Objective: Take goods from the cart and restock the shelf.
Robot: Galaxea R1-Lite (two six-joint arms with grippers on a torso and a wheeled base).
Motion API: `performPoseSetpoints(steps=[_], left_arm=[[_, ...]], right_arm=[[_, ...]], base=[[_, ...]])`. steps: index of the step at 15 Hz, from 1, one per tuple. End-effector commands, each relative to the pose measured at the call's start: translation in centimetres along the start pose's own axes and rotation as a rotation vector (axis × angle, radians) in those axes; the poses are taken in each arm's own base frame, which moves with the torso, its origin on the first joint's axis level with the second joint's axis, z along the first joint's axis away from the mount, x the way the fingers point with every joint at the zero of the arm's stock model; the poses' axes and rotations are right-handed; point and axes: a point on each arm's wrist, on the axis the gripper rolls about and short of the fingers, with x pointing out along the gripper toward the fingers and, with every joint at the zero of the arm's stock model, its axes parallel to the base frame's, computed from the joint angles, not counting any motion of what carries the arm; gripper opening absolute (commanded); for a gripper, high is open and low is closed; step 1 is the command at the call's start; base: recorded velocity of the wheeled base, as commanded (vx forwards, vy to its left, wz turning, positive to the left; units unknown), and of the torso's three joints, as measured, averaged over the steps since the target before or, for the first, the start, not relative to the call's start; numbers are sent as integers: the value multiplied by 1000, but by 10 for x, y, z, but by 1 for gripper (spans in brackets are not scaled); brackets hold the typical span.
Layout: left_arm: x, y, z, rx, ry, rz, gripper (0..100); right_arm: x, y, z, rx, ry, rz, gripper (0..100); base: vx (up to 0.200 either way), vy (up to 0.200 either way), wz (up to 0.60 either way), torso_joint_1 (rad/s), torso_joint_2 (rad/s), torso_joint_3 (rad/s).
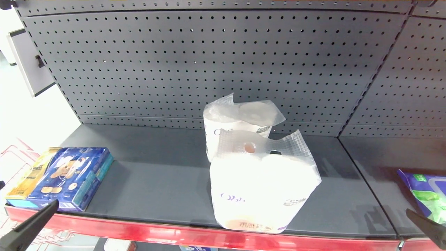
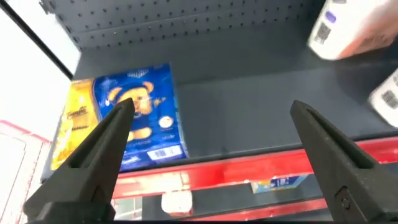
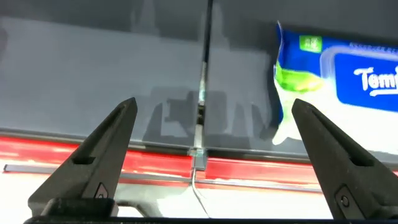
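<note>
At far left, on the shelf (image 1: 160, 181): yellow box (image 1: 29, 176) and blue box (image 1: 69, 177), flat, side by side and touching, tight in the front corner against the red lip (image 1: 139, 232). Just outside that lip, low: left gripper (image 2: 212, 107), spread wide with nothing between its fingers, facing the blue box and the bare floor beside it. Next, a broad bare stretch running from lip back to pegboard (image 1: 209, 62). Mid-shelf: two white tissue packs in line, front pack (image 1: 261, 191) upright with its base at the very lip, rear pack (image 1: 237, 122) right behind it, touching or nearly so, close to the pegboard. Past the packs, bare floor again up to the seam (image 1: 366, 184) between bays. Before that seam, outside the lip: right gripper (image 3: 214, 104), likewise wide apart and empty. Farthest right, in the next bay: blue-and-green wipes (image 1: 427, 197), lying flat near the front, cut off by the view's edge.
</note>
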Motion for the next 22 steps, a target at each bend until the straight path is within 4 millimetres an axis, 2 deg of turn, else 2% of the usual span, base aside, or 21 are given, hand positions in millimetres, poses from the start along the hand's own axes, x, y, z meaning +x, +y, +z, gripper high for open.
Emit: performPoseSetpoints(steps=[1, 3, 6, 8, 11, 14, 19, 22], left_arm=[[0, 0, 1, 0, -2, 0, 100], [-1, 0, 2, 0, -10, 1, 100], [-13, -1, -5, 0, -2, 2, 100], [-29, -3, -18, -1, 40, 7, 100], [-34, -3, -22, -4, 38, 29, 100], [-34, -3, -23, -4, 41, 40, 100], [-36, -3, -24, -8, 34, 47, 100], [-36, -3, -24, -8, 36, 47, 100]], right_arm=[[4, 0, 0, -5, 18, 9, 100], [19, 3, 14, -13, 54, 79, 100], [28, 11, 24, -28, 69, 166, 100], [39, 27, 30, -72, 116, 261, 100], [67, 40, 53, -9, 164, 242, 100], [83, 56, 53, -14, 222, 242, 100], [89, 85, 51, -74, 254, 291, 100], [92, 104, 60, -39, 257, 325, 100]], base=[[0, 0, 0, 0, 0, 0], [0, 0, 0, 0, 0, 0], [0, 0, 0, 0, 0, 0], [0, 0, 0, 0, 0, 0], [0, 0, 0, 0, 0, 0], [0, 0, 0, 0, 0, 0], [0, 0, 0, 0, 0, 0], [0, 0, 0, 0, 0, 0]])
